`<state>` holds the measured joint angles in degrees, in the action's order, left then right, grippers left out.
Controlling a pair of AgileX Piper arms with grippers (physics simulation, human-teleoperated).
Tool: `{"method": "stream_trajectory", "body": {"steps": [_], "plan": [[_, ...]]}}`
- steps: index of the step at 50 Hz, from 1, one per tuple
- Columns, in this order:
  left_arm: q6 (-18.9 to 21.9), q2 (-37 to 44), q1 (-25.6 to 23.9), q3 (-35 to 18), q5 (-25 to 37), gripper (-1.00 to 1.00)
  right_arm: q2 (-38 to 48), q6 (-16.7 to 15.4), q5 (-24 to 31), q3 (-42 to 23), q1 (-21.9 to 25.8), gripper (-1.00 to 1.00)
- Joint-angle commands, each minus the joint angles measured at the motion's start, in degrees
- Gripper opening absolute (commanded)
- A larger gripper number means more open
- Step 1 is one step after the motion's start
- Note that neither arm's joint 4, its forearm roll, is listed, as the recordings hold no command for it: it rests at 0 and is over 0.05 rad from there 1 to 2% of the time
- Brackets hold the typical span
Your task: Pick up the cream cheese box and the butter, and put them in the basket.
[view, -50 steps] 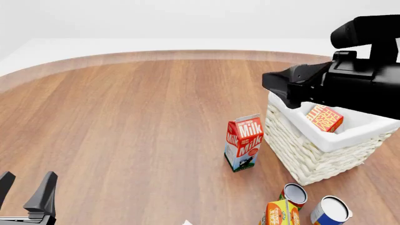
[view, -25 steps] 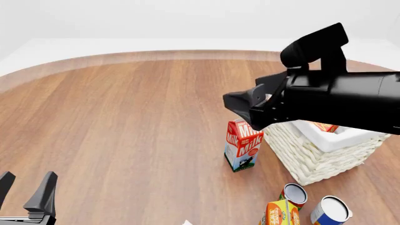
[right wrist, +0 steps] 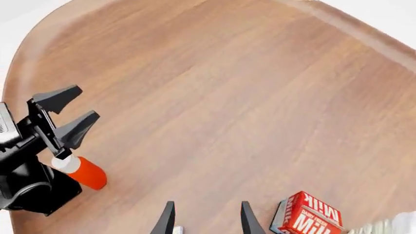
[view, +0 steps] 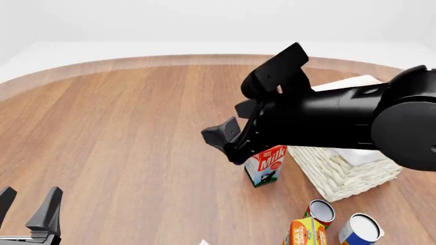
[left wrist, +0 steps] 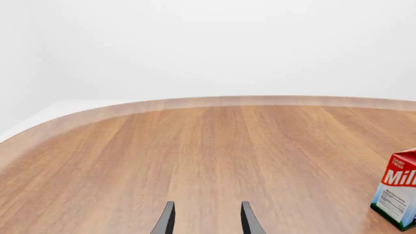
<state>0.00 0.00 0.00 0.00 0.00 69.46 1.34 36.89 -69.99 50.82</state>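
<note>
Left gripper (view: 27,206), fingers spread and empty, sits well left of the milk carton (view: 265,164), while the right gripper (view: 228,140), fingers spread and empty, hangs just left of the carton's top, its arm hiding most of the basket (view: 337,173) immediately right; butter not visible.

The milk carton (view: 266,165) is red with white lettering, the basket (view: 344,173) cream-white wicker. The table (view: 122,127) is warm brown woodgrain. The small carton (view: 305,232) looks orange, partly cut off.
</note>
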Motion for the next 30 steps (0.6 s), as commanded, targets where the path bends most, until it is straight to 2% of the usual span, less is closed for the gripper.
{"method": "stream_trajectory", "body": {"steps": [1,2,15,18,30], "plan": [[0.0,0.0,0.0,0.0,0.0,1.0,3.39,0.27,0.1,-0.54,2.87,1.0],[0.0,0.0,0.0,0.0,0.0,1.0,4.14,1.34,-0.04,-0.34,3.65,1.0],[0.0,0.0,0.0,0.0,0.0,1.0,6.75,2.37,-1.87,2.29,5.9,1.0],[0.0,0.0,0.0,0.0,0.0,1.0,7.8,4.53,-1.97,2.29,7.3,1.0],[0.0,0.0,0.0,0.0,0.0,1.0,8.35,5.32,-2.85,4.25,7.66,1.0]]}}
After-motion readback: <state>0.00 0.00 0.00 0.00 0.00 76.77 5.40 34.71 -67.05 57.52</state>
